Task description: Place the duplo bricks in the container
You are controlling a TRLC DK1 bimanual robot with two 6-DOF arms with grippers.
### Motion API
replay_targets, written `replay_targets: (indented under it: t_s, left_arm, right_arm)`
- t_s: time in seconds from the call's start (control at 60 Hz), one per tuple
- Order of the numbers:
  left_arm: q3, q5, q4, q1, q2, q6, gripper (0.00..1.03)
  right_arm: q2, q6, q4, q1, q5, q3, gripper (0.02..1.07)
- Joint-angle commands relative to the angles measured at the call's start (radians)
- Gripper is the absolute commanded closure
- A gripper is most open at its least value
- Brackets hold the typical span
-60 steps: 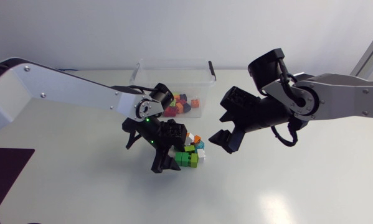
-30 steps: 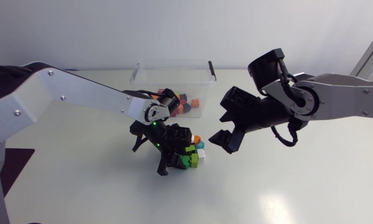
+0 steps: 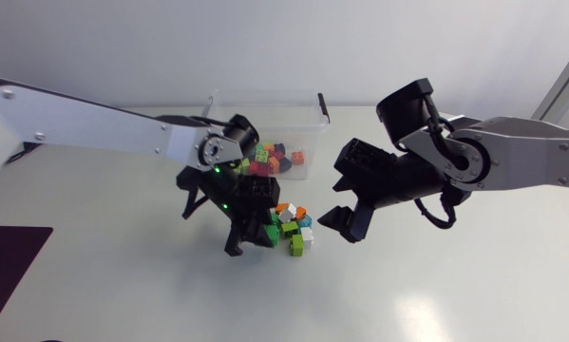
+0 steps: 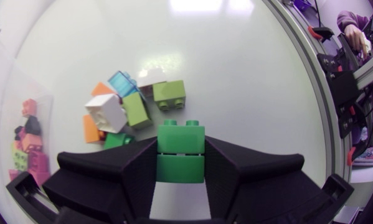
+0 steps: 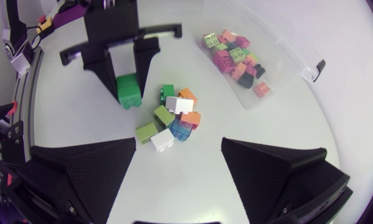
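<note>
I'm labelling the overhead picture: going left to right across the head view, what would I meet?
From the left: left arm → left pincer, shut on a green brick → loose brick pile → open right pincer → right arm. The container overlaps several of these, so I leave it out.

table [image 3: 474, 285] | white, glossy top | pale metal rim [image 4: 307, 87] along edge
</note>
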Motion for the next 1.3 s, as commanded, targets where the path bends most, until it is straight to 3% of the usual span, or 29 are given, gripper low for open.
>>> replay_targets:
  t_s: [0.0, 0.3, 0.517, 0.65, 1.283]
  left_arm:
    - [-0.017, 0.003, -0.021, 0.023, -0.119, 0.012, 0.78]
    - [0.078, 0.007, -0.021, 0.096, -0.215, -0.02, 0.78]
    - [0.214, 0.01, 0.007, 0.125, -0.154, -0.077, 0.77]
    - [0.308, 0.01, 0.079, 0.155, -0.105, -0.152, 0.77]
    - [0.662, 0.006, 0.122, 0.195, 0.171, -0.241, 0.77]
  right_arm:
    - [-0.007, -0.05, -0.021, 0.02, -0.007, -0.037, 0.07]
    - [0.114, -0.124, -0.035, 0.072, -0.007, -0.023, 0.1]
    - [0.187, -0.165, -0.034, 0.088, 0.0, 0.012, 0.1]
    - [0.263, -0.214, -0.037, 0.074, -0.001, 0.055, 0.1]
    - [0.355, -0.322, -0.069, 0.008, -0.006, 0.129, 0.1]
